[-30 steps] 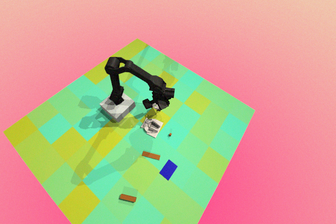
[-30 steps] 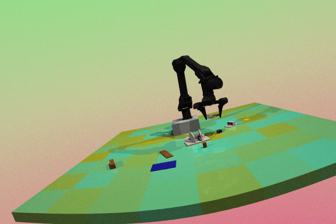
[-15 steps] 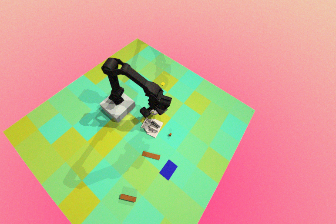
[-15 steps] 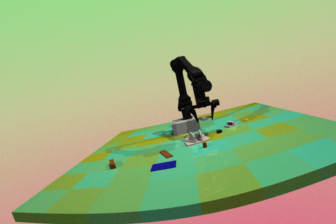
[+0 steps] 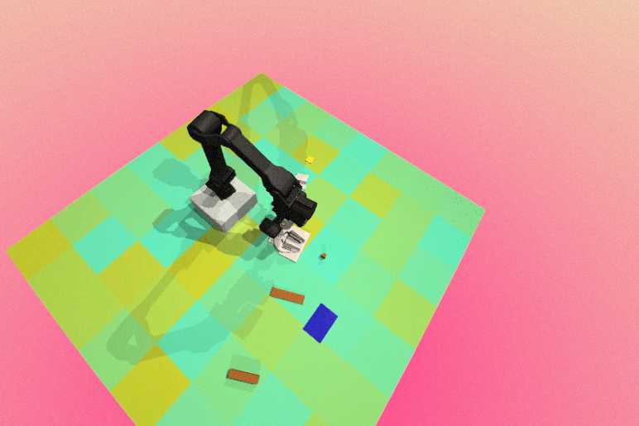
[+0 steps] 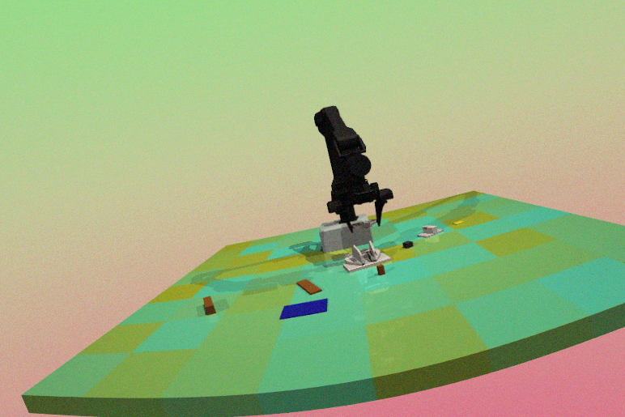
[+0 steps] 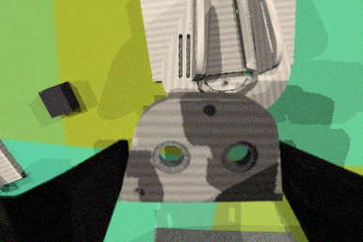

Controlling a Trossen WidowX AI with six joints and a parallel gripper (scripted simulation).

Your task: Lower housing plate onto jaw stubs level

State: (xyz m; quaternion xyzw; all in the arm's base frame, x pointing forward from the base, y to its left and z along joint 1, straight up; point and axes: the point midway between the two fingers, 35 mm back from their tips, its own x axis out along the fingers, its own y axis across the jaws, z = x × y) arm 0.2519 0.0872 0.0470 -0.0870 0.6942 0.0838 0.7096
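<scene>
The light housing plate [image 7: 202, 126] [image 6: 364, 224], rounded on one side with two round holes, is between the fingers of my gripper [image 7: 199, 148] [image 6: 365, 226], which is shut on it. It is in the air, clear of the pale base assembly [image 5: 296, 256] [image 6: 353, 267] [image 7: 152, 21]. Two upright jaws, one jaw [image 7: 200, 30] [image 6: 358, 254] and another jaw [image 7: 259, 25] [image 6: 372, 251], stand on that base. In the wrist view the plate's curved edge overlaps the assembly's near end. The jaw stubs are hidden there or too small to tell.
A black block [image 7: 57, 101] [image 6: 407, 244] lies beside the assembly. A white stand [image 5: 302, 179] [image 6: 430, 231] is farther off, near a yellow tile [image 5: 309, 159] [image 6: 458, 222]. A small orange block [image 5: 323, 256] [image 6: 380, 269], two orange bars and a blue rectangle [image 5: 319, 323] [image 6: 303, 308] lie around.
</scene>
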